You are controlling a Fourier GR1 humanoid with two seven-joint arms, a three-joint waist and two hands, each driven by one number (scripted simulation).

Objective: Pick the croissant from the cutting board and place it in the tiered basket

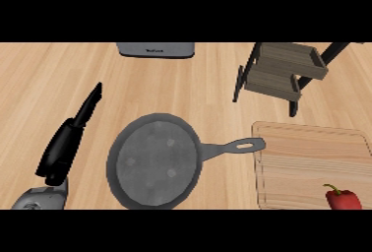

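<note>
Right of left hand (64, 145) — cutting board (312, 155)

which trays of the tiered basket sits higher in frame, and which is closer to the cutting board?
The upper tray sits higher. The lower tray of the tiered basket is closer to the cutting board.

— Where does the cutting board (312, 162) lie?

— At the right of the counter, flat. It is pale wood with a groove running just inside its rim, and its grain runs across.

— Is the croissant on it?

— I cannot see one.

— And the tiered basket (285, 71)?

— Beyond the board, near the far right. Two grey-brown wooden trays, one above the other, held in a thin black frame. It stands just beyond the board.
</note>
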